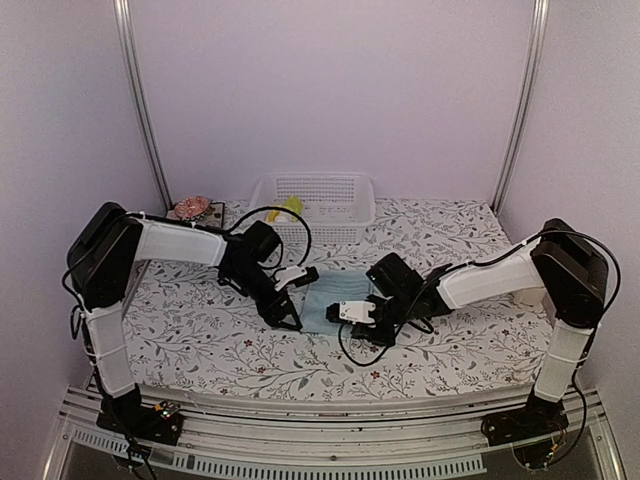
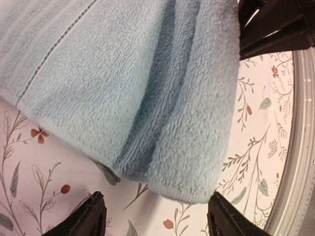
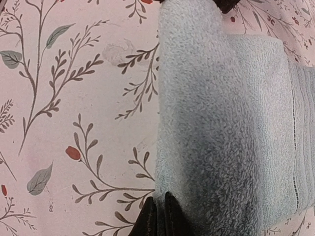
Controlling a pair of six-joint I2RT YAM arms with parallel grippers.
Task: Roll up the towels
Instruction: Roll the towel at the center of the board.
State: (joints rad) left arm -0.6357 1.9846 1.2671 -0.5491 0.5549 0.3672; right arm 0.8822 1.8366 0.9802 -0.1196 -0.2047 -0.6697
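Top view alone shows yellow-green towel (image 1: 291,207) at basket (image 1: 340,232), upper centre; wrist views show left pincer (image 2: 157,212) apart, right pincer (image 3: 160,216) clamped on light blue towel (image 3: 221,123) fold.

Pale lilac walls (image 1: 330,90) are closing in the upper frame under soft, even light. Metal posts are rising at upper left (image 1: 140,100) and upper right (image 1: 520,100). A floral-covered table (image 1: 480,350) is filling the lower half, with a metal rail (image 1: 330,420) running along the bottom.

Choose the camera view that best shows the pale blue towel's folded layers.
Left wrist: the pale blue towel fills the frame, its folded layers and stitched band clear. Right wrist shows one thick folded edge; the top view shows it small.
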